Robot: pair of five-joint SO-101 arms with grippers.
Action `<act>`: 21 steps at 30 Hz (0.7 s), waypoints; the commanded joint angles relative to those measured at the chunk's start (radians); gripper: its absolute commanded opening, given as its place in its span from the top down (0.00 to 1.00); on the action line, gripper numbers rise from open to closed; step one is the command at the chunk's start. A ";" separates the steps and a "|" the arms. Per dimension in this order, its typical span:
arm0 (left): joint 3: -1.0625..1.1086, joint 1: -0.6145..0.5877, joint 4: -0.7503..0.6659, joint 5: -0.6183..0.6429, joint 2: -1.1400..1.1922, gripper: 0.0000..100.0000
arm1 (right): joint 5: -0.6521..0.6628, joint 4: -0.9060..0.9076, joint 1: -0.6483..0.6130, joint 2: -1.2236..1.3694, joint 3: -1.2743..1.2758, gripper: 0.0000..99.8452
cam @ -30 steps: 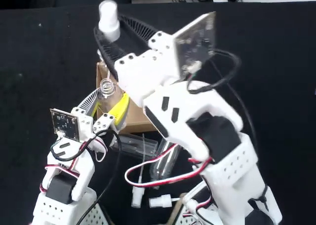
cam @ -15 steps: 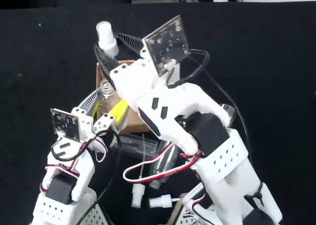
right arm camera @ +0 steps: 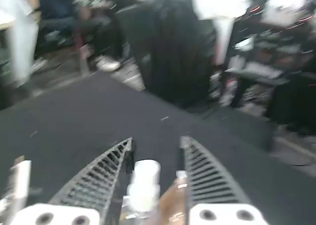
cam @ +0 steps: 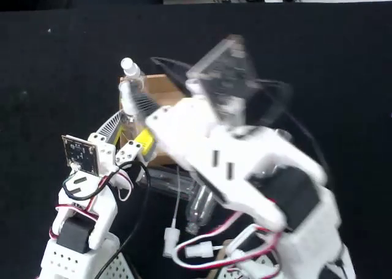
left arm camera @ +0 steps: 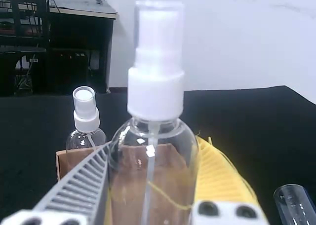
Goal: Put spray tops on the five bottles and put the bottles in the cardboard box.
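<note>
My left gripper (left arm camera: 148, 183) is shut on an upright clear bottle (left arm camera: 153, 170), held between its grey and yellow fingers beside the cardboard box (cam: 164, 86). A white spray top (left arm camera: 155, 82) sits on that bottle's neck (cam: 128, 66). My right gripper (right arm camera: 155, 142) hovers just over it and is open. The spray top (right arm camera: 144, 180) shows between its black fingers with a gap on one side. In the high view the right gripper (cam: 158, 70) is blurred, close beside the top. A second bottle with a spray top (left arm camera: 85, 119) stands in the box (left arm camera: 69, 158).
Two clear bottles lie on the black table in front of the box (cam: 202, 202) (cam: 164, 177). Two loose spray tops (cam: 170, 239) (cam: 199, 250) lie nearer the arms' bases. Another bottle's end (left arm camera: 295, 200) shows beside the left gripper.
The right gripper carried the spray top down from above the box onto the bottle in my left gripper. The right arm is now swinging and blurred. The left arm stayed still.
</note>
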 commanded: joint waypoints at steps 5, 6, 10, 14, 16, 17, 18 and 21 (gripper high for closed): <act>-0.013 0.007 -0.026 -0.003 -0.020 0.94 | 0.005 0.000 0.471 -0.096 0.208 0.95; -0.002 0.005 -0.028 -0.003 -0.020 0.94 | 0.005 -0.018 0.502 -0.097 0.260 0.95; 0.120 -0.024 -0.180 -0.003 -0.020 0.94 | 0.005 -0.150 0.592 -0.102 0.476 0.95; 0.208 -0.079 -0.333 0.006 -0.014 0.94 | -0.003 -0.322 0.634 -0.102 0.691 0.95; 0.206 -0.087 -0.350 0.006 -0.014 0.94 | -0.003 -0.399 0.632 -0.102 0.797 0.95; 0.209 -0.091 -0.358 0.006 -0.015 0.94 | -0.003 -0.436 0.632 -0.102 0.843 0.95; 0.211 -0.096 -0.358 0.006 -0.014 0.94 | -0.003 -0.477 0.634 -0.102 0.888 0.95; 0.216 -0.097 -0.354 0.006 -0.006 0.94 | -0.003 -0.605 0.638 -0.101 1.013 0.95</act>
